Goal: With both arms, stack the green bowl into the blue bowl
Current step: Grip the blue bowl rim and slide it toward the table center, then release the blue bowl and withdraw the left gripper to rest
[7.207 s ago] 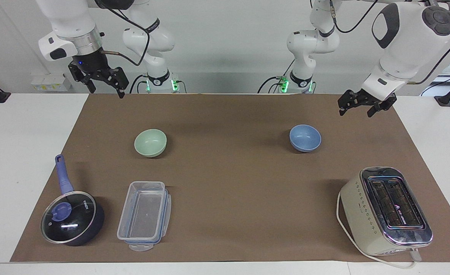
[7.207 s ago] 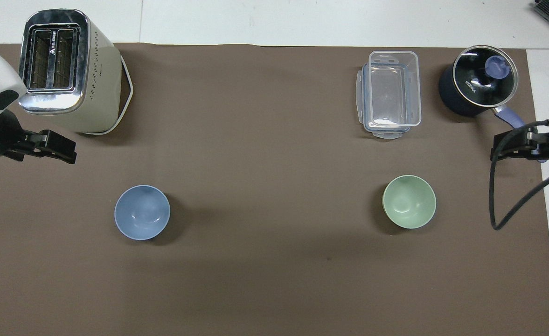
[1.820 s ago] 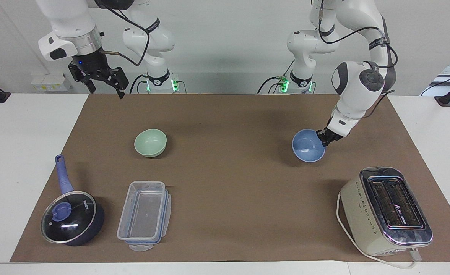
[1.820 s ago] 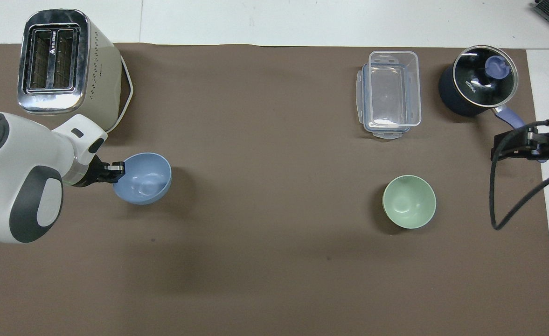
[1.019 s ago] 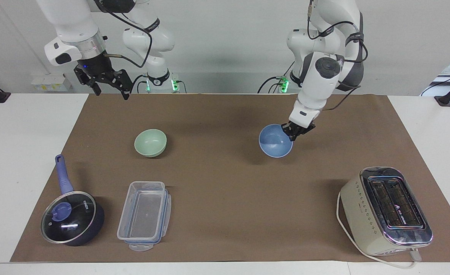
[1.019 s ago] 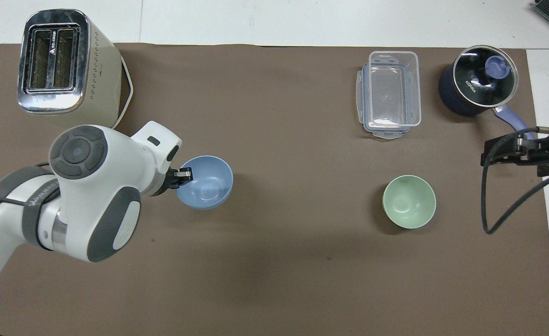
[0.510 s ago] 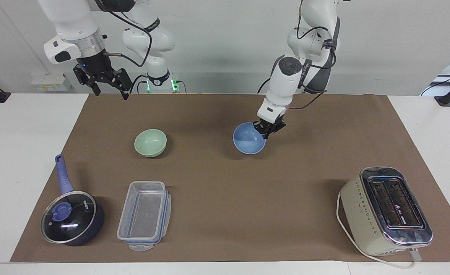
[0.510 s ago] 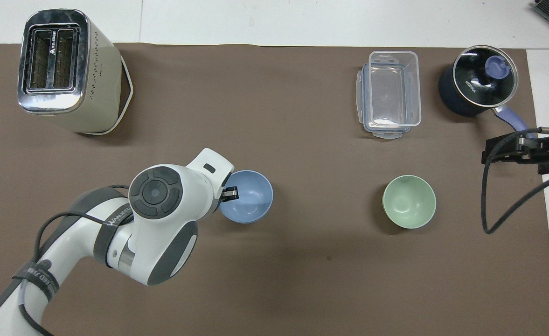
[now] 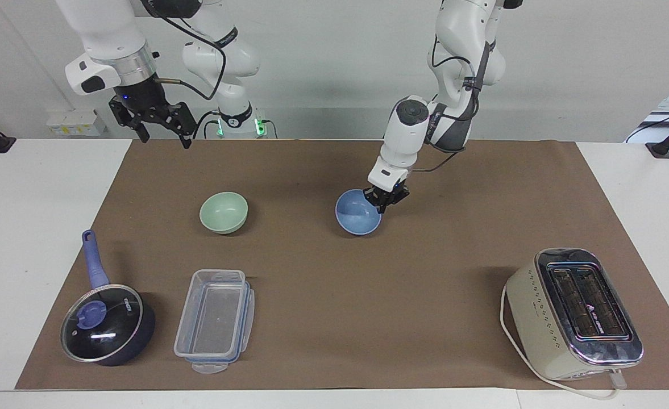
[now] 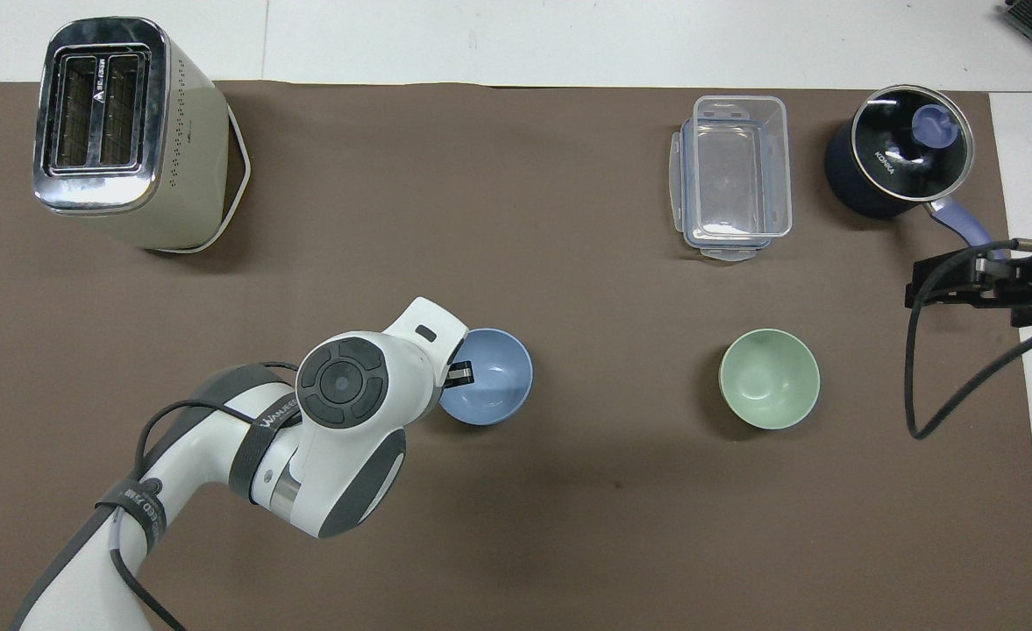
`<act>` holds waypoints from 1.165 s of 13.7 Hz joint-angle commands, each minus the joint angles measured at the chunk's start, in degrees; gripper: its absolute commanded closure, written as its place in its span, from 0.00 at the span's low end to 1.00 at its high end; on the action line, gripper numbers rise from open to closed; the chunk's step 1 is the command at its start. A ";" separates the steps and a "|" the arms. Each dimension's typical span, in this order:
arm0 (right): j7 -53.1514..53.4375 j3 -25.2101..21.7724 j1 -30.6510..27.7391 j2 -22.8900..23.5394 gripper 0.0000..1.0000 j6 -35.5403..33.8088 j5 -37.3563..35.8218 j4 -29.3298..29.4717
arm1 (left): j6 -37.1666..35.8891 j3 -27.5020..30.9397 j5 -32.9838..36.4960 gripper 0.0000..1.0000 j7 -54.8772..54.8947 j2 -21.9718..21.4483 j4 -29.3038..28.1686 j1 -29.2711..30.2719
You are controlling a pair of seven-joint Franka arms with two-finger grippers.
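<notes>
Blue bowl | rigid, light, smooth (likely slippery): pinch at rim | left gripper (image 9: 387, 200) clamps blue bowl (image 9: 357, 212) rim | right gripper (image 9: 158, 123) waits, fingers spread

The blue bowl (image 9: 358, 212) was a small, round, smooth periwinkle bowl, mouth up and tipped a little. The left gripper (image 9: 387, 199) pinched its rim on the side toward the left arm's end, over the middle of the mat. The green bowl (image 9: 224, 212), pale mint and the same size, sat upright and level on the mat, well apart from that gripper, toward the right arm's end. The right gripper (image 9: 158, 126) hung above the mat's edge, apart from both bowls.
</notes>
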 commanded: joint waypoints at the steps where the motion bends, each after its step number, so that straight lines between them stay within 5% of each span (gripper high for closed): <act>1: -1.73 -0.07 -0.76 -1.40 0.00 1.38 1.46 -1.86 | 1.36 0.79 -0.66 0.25 -0.67 -0.79 -2.55 -1.49; 2: -1.73 -0.07 -0.76 -1.40 0.00 1.38 1.46 -1.86 | 0.93 0.79 -0.58 0.00 -0.75 -0.71 -2.21 -1.40; 7: -1.73 -0.07 -0.76 -1.40 0.00 1.38 1.46 -1.86 | -7.84 1.41 -0.57 0.00 -0.23 -1.41 3.76 -0.34; 12: -1.82 -0.15 -0.76 -1.40 0.00 1.38 1.46 -1.86 | -15.57 1.67 -0.57 0.00 0.48 -7.02 7.72 2.46; 16: -1.82 -0.15 -1.37 -1.58 0.00 1.38 1.46 -2.12 | -26.84 1.67 -0.66 0.00 4.68 -6.69 16.50 8.34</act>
